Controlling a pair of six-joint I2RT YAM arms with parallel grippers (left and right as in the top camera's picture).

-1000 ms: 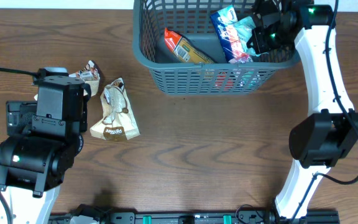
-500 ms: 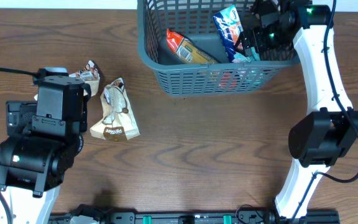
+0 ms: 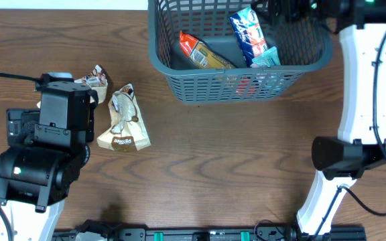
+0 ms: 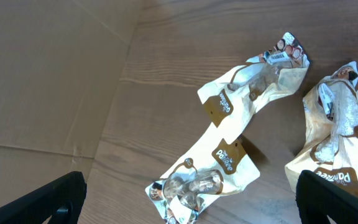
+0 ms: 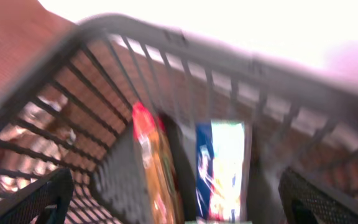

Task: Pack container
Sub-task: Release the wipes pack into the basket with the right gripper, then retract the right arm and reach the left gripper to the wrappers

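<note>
The container (image 3: pixel 240 86), a dark grey lattice basket, stands at the table's far edge. Inside it lie an orange packet (image 3: pixel 200 53), a blue packet (image 3: pixel 248 33) and a teal packet (image 3: pixel 267 59) against the front wall. My right gripper (image 3: pixel 283 8) hovers open above the basket's far right side, holding nothing. Its wrist view is blurred and looks down on the basket rim (image 5: pixel 166 43), the orange packet (image 5: pixel 151 162) and the blue packet (image 5: pixel 219 168). My left gripper (image 4: pixel 191 202) is open high over the table, facing a crumpled beige packet (image 4: pixel 241 124).
Three beige and brown snack packets lie on the wood table at the left, one (image 3: pixel 124 120) beside my left arm and two (image 3: pixel 96 77) partly under it. The first also shows at the right of the left wrist view (image 4: pixel 337 137).
My right gripper opened, let the teal packet drop into the basket, and drew up and back. The basket slid slightly right. The left arm stayed still.
</note>
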